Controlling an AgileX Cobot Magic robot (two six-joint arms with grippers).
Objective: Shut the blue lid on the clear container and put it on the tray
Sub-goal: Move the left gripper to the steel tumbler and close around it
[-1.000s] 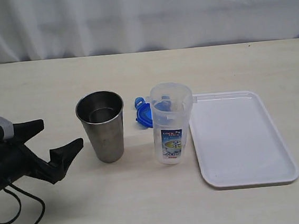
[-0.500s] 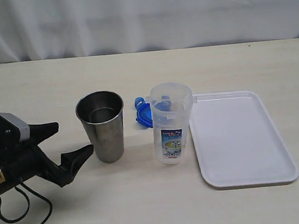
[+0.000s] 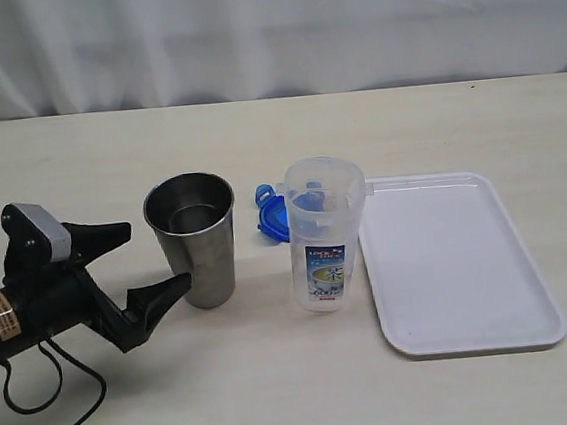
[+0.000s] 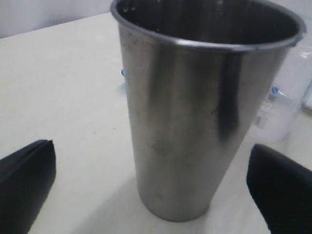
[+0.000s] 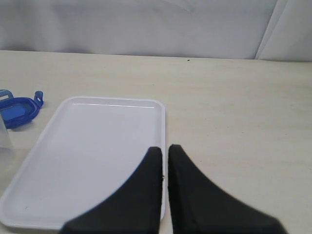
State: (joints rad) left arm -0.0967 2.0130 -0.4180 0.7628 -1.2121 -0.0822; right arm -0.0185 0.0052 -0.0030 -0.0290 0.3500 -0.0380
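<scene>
Blue lid (image 3: 272,219) | beyond steel cup (image 3: 199,251) from left hand (image 3: 159,253) (jaws apart)

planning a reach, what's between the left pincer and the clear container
A steel cup stands between the left pincer and the container, in the exterior view.

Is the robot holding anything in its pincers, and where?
Nothing is held. The left pincer is open beside the steel cup, not closed on it; the right pincer is shut on nothing.
</scene>
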